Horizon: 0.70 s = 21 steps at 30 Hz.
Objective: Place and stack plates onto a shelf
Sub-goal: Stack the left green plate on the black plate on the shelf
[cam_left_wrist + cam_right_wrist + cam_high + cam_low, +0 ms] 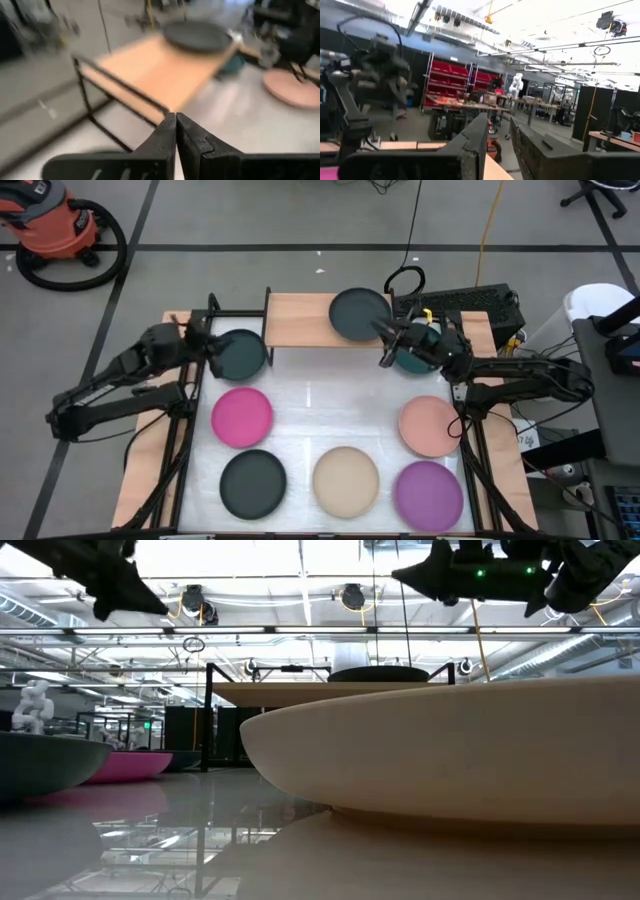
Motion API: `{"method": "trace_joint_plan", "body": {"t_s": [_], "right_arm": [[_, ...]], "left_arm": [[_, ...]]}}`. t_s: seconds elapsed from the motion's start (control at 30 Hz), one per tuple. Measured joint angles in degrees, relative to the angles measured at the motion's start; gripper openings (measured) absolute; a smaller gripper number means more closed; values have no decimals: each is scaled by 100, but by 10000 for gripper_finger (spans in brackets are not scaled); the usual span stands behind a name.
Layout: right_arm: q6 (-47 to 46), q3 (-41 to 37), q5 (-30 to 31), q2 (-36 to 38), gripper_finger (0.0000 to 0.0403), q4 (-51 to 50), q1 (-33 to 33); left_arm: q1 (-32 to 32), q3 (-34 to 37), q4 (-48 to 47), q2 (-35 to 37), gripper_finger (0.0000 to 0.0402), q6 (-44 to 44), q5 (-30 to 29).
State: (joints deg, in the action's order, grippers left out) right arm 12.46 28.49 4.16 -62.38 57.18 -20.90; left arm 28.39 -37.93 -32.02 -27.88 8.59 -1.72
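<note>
Round matte charcoal plate (358, 314) on light-wood shelf (300, 319), far right. Left end effector (213, 358) pinched closed, holding nothing, near dark teal plate (241, 353). Right end effector (385, 359) narrowly parted, empty.

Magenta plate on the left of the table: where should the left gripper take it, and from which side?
Judging by the high view, grip the magenta plate by its raised rim on the edge facing the left arm, coming in from the table's left side. It lies flat on the white table, so only the rim offers a pinch. The left gripper now hovers at the dark teal plate.
</note>
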Motion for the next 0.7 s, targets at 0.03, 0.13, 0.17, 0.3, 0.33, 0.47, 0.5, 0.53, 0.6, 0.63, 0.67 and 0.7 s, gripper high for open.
{"method": "trace_joint_plan", "body": {"t_s": [0.03,0.13,0.17,0.3,0.33,0.47,0.5,0.53,0.6,0.63,0.67,0.7], "right_arm": [[-64,0,-15,36,70,0,1],[-499,0,-354,133,70,-98,2],[-703,2,-532,162,70,-170,13],[-1260,0,-1098,204,70,-350,129],[-1325,0,-1184,204,70,-374,159],[-1469,0,-1200,206,70,-611,388],[-1472,0,-1201,206,70,-666,442],[-1467,0,-1205,206,70,-705,492],[-1373,0,-1195,206,70,-710,599],[-1299,0,-1191,206,70,-710,663],[-1243,0,-1189,206,70,-711,723],[-1202,0,-1182,206,70,-732,791]], "left_arm": [[-74,-24,-171,-144,16,16,3],[-307,-36,-733,-575,16,-50,-368],[-383,-38,-972,-731,16,-51,-515],[-669,-1,-986,-1275,16,-122,-833],[-713,-1,-987,-1380,16,-188,-854],[-757,-1,-964,-1727,17,-102,-912],[-752,-1,-916,-1788,17,-6,-939],[-748,-1,-807,-1854,17,78,-972],[-748,-1,-486,-1997,17,242,-1045],[-756,-1,-371,-2068,17,300,-1039],[-769,-1,-336,-2125,17,321,-1017],[-784,-1,-345,-2178,17,323,-1000]]}}
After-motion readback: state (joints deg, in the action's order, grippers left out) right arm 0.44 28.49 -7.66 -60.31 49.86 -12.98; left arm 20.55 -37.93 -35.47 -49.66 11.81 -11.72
